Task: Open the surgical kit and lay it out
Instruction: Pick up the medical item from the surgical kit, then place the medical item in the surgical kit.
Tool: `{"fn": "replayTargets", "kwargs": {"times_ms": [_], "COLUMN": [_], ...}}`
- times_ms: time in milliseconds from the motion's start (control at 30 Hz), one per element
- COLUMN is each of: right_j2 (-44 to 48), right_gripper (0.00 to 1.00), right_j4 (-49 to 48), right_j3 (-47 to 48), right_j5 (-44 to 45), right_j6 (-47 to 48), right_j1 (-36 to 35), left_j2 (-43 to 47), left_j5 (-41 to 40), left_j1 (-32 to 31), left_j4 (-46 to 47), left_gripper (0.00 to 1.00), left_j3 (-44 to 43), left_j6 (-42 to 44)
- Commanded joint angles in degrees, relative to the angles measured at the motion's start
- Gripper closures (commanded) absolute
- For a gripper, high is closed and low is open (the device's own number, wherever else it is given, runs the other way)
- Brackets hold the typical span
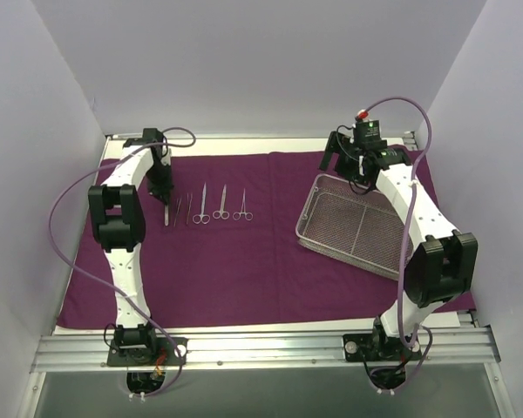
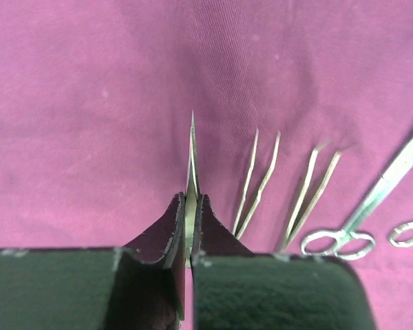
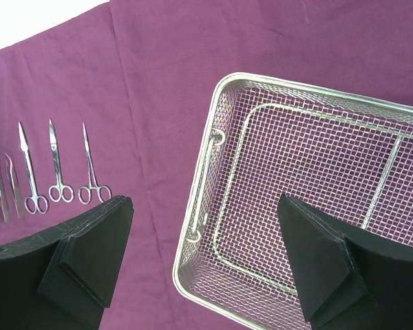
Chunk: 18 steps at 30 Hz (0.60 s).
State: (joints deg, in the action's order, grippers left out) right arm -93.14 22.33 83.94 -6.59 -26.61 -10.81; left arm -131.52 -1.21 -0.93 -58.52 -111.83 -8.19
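Note:
The dark purple cloth (image 1: 244, 270) lies spread flat on the table. My left gripper (image 1: 166, 207) is shut on slim silver tweezers (image 2: 191, 155), low over the cloth at the left end of a row of instruments. Beside it lie two more tweezers (image 2: 256, 180) and three scissor-handled instruments (image 1: 221, 205), side by side. The silver wire-mesh tray (image 1: 307, 219) sits empty on the cloth at the right. My right gripper (image 1: 335, 164) is open and empty, above the tray's far left corner; in the right wrist view its open jaws (image 3: 205, 206) straddle the tray's rim (image 3: 316, 88).
White walls close in the table at the back and both sides. A metal rail (image 1: 261, 348) runs along the near edge with both arm bases on it. Purple cables loop off each arm.

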Motion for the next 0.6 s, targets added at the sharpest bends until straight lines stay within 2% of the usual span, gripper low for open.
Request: {"fn": "replayTargets", "kwargs": {"times_ms": [0,33,67,167,200,267,300,433,567], "right_j2": [-0.63,-0.72,-0.72,-0.72,-0.9,-2.21,-3.7,-7.22,-9.86], "right_gripper": [0.11,0.12,0.12,0.16,0.18,0.19,0.22,0.28,0.32], "right_j4": [1.14,0.88,0.01,-2.45,-4.46,-5.19,-5.1,-4.92,-5.19], "right_j3": [3.07,3.24,3.59,3.68,3.77,5.69,6.75,11.94,15.63], "right_j5": [-0.53,-1.05,-2.19,-9.11,-11.14,-13.62,-15.71,-17.76,-17.14], "right_j6": [1.47,1.91,2.0,2.09,2.09,2.09,2.09,0.34,-0.81], "right_j1": [-0.26,-0.7,-1.05,-2.55,-3.25,-5.44,-6.32,-11.07,-15.38], "left_j2": [7.06,9.16,10.4,16.02,17.51,21.74,22.88,28.76,29.4], "left_j5": [1.12,1.73,7.4,16.38,23.64,30.01,35.78,41.27,43.93], "left_j1": [0.58,0.58,0.58,0.67,0.58,-0.73,-1.44,-6.01,-10.22], "left_j4": [-4.13,-5.36,-5.2,-2.48,-1.0,4.45,6.38,17.96,22.31], "left_gripper": [0.98,0.98,0.98,0.98,0.98,0.98,0.98,0.98,0.98], "left_j3": [-5.58,-6.11,-5.94,-3.75,-0.61,3.35,7.29,15.47,16.21], "left_j6": [-1.13,-1.22,-1.31,-3.15,-3.85,-6.31,-6.93,-12.27,-14.93]}}
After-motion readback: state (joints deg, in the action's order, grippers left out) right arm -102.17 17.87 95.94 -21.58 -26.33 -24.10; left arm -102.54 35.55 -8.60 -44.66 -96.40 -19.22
